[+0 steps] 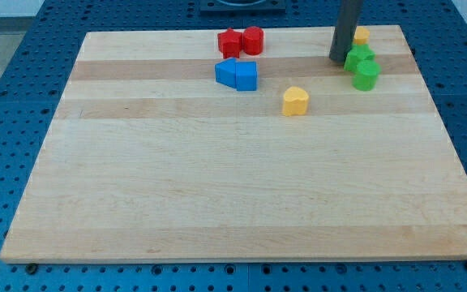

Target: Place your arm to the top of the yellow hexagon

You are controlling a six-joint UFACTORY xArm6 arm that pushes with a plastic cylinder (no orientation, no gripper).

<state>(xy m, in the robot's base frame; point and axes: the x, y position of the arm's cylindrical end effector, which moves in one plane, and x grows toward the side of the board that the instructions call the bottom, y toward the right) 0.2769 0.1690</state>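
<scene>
**Tip close to the yellow hexagon, but beside it and not yet above it**

Scanned from the view's left to its right:

- Wooden board point(242, 195): the whole left part and lower half carry no blocks.
- Red pair near the top edge, left of centre: red star-like block point(229, 42) touching a red rounded block point(253, 39).
- Blue pair just below them: blue block point(227, 72) pressed against a second blue block point(246, 76); exact shapes hard to make out.
- Yellow heart-shaped block point(295, 101), alone near the middle, well apart from the rest. Not the target.
- My tip point(338, 59): rod planted on the board at upper right, just left of the green blocks.
- Yellow hexagon point(361, 35): at the top right edge, partly hidden behind the rod; its shape is taken from the task, only a small yellow part shows. It sits just right of and slightly above the tip.
- Green block point(360, 57) and a second green block point(366, 75), touching, directly below the hexagon.

Jaws: none fitted on this rig, so no opening state applies.

Progress, as judged: approach mostly done. Left: the tip is to be brought round to the strip between the hexagon and the board's top edge. Room there looks tight, and the hexagon could be nudged on the way.
</scene>
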